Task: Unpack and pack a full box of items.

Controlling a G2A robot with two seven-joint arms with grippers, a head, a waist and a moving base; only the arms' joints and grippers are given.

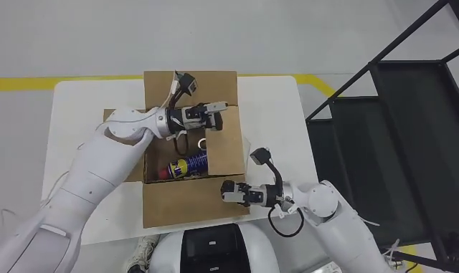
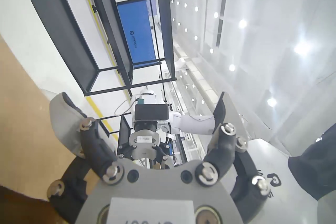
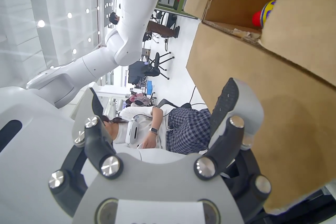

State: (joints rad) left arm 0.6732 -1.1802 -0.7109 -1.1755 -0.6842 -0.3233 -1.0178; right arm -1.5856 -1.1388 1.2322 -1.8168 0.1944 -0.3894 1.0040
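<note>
An open cardboard box point(image 1: 161, 201) stands on the white table point(image 1: 269, 108) with its right flap folded inward over the opening and the others outward. Inside lies a blue and yellow can with a red cap point(image 1: 186, 165), the same can point(image 3: 265, 13) showing in the right wrist view past the box wall point(image 3: 288, 33). A small ring-shaped item point(image 1: 201, 142) lies beside it. My left gripper point(image 1: 219, 117) point(image 2: 143, 107) is open over the box's right wall, one finger point(image 2: 63, 110) by the cardboard point(image 2: 23, 109). My right gripper point(image 1: 226, 193) point(image 3: 162, 96) is open and empty beside the near flap point(image 3: 275, 114).
A black metal shelf frame point(image 1: 401, 130) stands just right of the table. A yellow floor line point(image 1: 72, 80) runs behind the table's far edge. Bare tabletop lies right of the box and along its left side point(image 1: 72, 130).
</note>
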